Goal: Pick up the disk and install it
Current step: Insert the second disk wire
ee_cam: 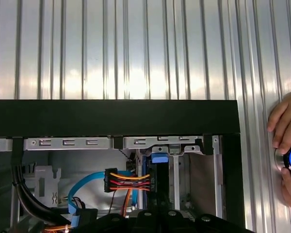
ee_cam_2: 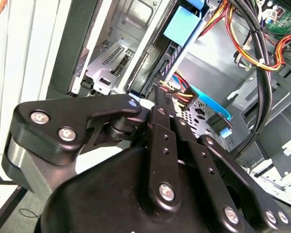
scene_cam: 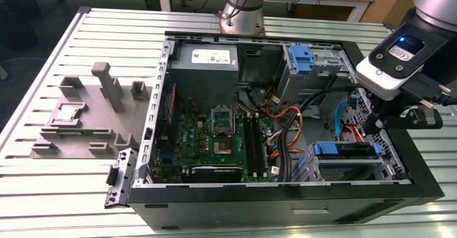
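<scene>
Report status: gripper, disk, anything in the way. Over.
Gripper shut, nothing seen in it, over the open case. Disk sitting in lower drive bay, blue rails showing. Orange-red power cable close by the bay.

Arm reaching steeply downward, gripper [ee_cam_2: 157, 92] black (fingers pressed together), wrist tilted.

The disk [scene_cam: 345, 150] stands on edge in the drive bay at the lower corner of the open case, on the exterior view's right — a dark slab with blue plastic carrier rail pieces at its ends. In the second wrist view its blue rail [ee_cam_2: 182, 26] shows edge-on — tilted.
</scene>
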`<state>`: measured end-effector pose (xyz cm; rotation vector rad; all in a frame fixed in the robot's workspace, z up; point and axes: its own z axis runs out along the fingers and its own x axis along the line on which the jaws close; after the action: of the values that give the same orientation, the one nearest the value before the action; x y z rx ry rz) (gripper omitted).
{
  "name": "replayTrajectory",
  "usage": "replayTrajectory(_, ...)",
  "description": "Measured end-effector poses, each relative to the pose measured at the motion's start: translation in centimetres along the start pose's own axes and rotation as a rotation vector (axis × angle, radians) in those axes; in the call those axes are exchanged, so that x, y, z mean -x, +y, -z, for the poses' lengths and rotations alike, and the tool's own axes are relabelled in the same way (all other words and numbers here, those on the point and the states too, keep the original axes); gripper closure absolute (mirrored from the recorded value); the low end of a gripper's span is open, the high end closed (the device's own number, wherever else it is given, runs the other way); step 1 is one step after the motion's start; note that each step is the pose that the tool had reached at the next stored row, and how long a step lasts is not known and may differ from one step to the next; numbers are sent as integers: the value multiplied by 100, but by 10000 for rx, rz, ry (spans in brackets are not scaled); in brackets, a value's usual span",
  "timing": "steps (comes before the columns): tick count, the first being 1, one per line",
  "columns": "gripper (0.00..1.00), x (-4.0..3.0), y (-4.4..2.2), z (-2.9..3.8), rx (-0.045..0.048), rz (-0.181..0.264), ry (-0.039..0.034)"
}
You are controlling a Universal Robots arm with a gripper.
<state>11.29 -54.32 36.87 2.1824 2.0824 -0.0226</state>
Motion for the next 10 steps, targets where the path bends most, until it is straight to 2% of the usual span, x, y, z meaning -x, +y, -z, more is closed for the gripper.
replayTrajectory(5, 90, 3, -57, 6, -1, -1, 6)
replayTrajectory(10, 90, 0, -73, 15, -1, 2, 5)
